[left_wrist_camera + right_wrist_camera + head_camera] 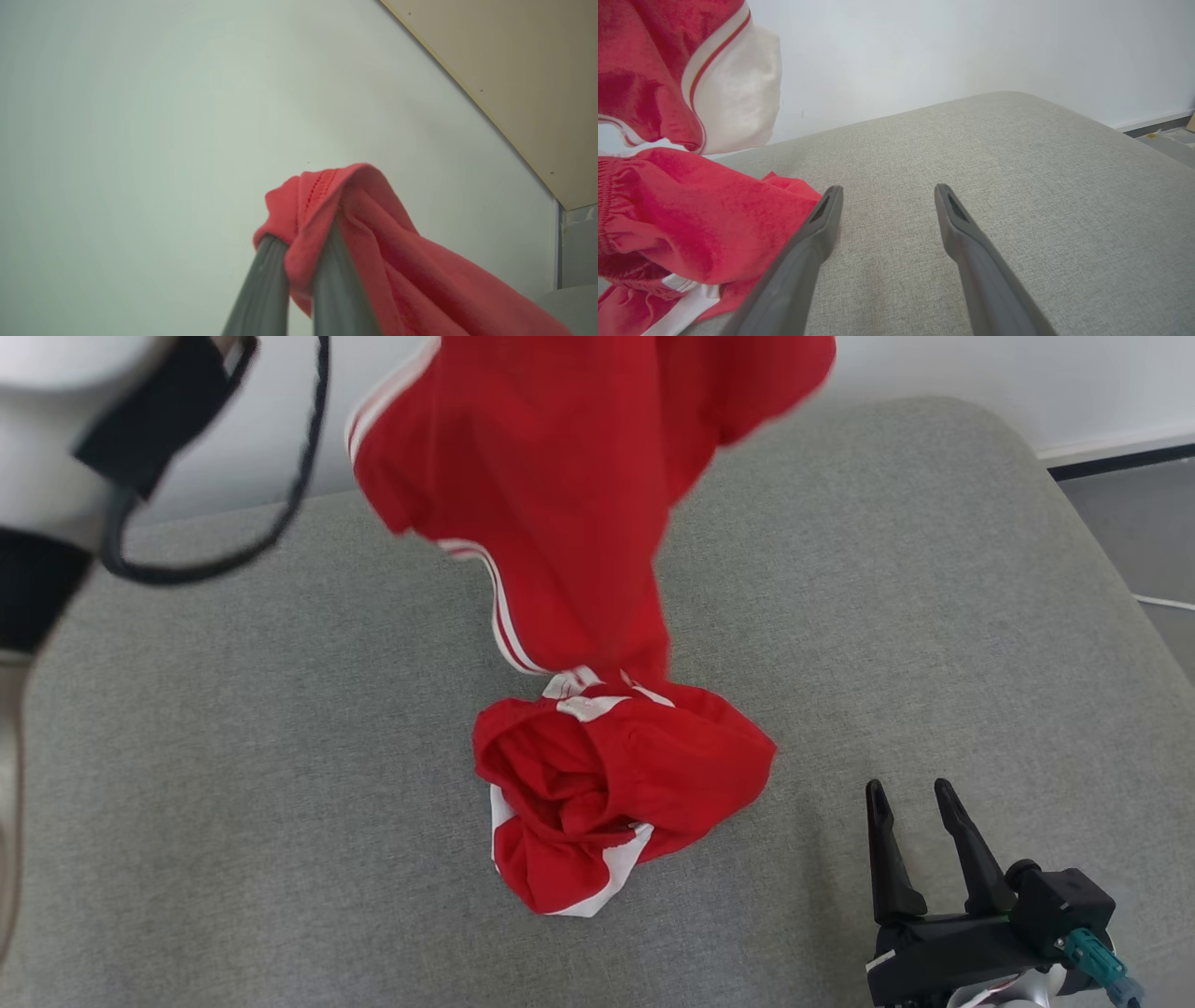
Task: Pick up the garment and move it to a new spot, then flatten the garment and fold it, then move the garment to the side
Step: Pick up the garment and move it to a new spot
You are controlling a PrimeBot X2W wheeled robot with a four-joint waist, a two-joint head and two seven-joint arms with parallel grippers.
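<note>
A red garment (pixel 579 579) with white stripes hangs from above the top of the head view, its lower end over another red garment bunched in a heap (pixel 616 784) on the grey cushion (pixel 233 756). In the left wrist view my left gripper (pixel 303 233) is shut on a fold of the hanging red garment (pixel 373 233), held up against a pale wall. My right gripper (pixel 910 798) stands open low over the cushion, to the right of the heap, nothing between its fingers. In the right wrist view the heaped garment (pixel 691 210) lies just left of my right gripper (pixel 887 196), apart from its fingertips.
The grey cushion's right and far edges round off (pixel 1074 523), with dark floor (pixel 1139 513) beyond and a white wall behind. My left forearm with its black cable (pixel 215 523) fills the upper left of the head view. A tan board (pixel 514 70) shows past the left gripper.
</note>
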